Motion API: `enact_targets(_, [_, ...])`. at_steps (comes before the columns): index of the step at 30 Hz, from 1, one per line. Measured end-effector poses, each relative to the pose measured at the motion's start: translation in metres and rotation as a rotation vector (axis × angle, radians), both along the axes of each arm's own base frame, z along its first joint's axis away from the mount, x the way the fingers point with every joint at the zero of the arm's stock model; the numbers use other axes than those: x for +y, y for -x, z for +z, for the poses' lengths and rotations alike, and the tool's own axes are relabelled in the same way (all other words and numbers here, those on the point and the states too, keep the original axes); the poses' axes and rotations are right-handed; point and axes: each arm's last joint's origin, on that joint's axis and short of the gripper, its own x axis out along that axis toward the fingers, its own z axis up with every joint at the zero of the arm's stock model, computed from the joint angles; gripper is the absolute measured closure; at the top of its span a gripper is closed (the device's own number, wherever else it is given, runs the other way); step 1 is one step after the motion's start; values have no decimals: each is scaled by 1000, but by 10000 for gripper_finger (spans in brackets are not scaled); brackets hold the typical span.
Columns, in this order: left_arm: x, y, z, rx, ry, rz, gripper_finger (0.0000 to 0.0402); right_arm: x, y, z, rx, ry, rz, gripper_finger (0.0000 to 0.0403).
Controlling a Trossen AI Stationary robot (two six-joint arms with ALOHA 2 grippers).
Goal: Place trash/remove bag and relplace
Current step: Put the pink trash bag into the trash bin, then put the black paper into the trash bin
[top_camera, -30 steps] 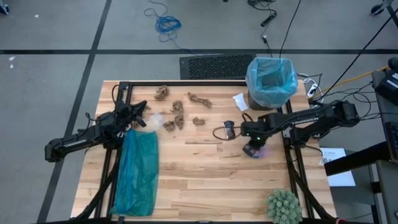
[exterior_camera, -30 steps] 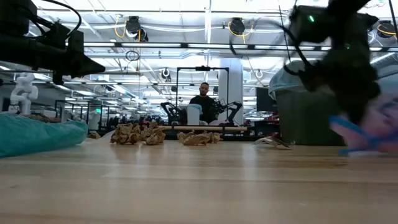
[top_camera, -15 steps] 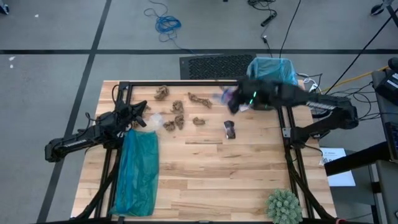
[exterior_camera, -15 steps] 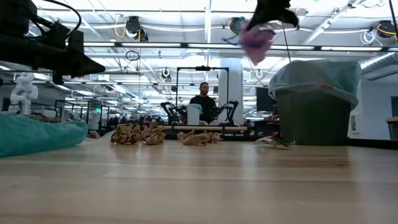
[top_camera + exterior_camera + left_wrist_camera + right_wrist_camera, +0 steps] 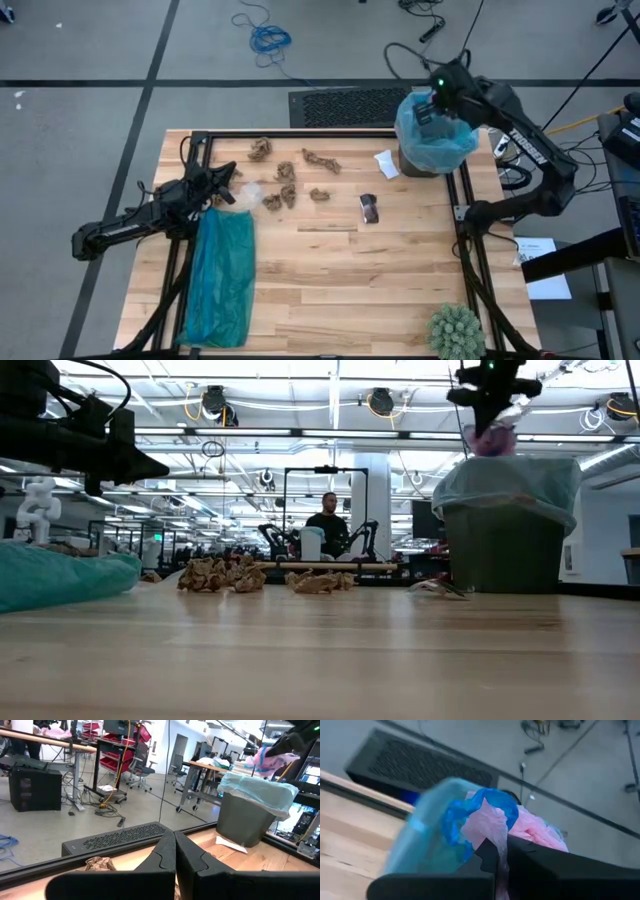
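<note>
The table (image 5: 330, 270) is pale wood in jointed planks, smooth with a soft sheen, framed by matt black metal rails (image 5: 300, 132). The bag (image 5: 436, 128) lining the dark matt bin (image 5: 500, 550) is thin, translucent, crinkly plastic. The teal bag (image 5: 222, 280) at the left is filmy, creased plastic. The brown scraps (image 5: 285, 185) look like rough crumpled paper; the white wad (image 5: 386, 163) is thin, see-through plastic. The wad in the right gripper (image 5: 501, 851) is crinkled pink and blue film.
</note>
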Motion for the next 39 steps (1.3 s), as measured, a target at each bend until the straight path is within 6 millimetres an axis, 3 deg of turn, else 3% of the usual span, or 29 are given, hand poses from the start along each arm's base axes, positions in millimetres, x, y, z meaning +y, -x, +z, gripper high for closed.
enact_targets(7, [0,0,0,1,0,-1,401,-27,15,-16,-40,-190,34,403])
enact_targets(14, [0,0,0,0,0,0,401,-48,8,-43,-71,-409,37,388])
enact_targets(23, [0,0,0,0,0,0,401,-62,-2,-63,-42,-515,27,334])
enact_targets(31, [0,0,0,0,0,0,401,-51,4,-48,-24,-528,84,243])
enact_targets(35, [0,0,0,0,0,0,401,-44,8,-22,-1,-502,160,210])
enact_targets(39, [0,0,0,0,0,0,401,-26,1,11,-129,-494,362,201])
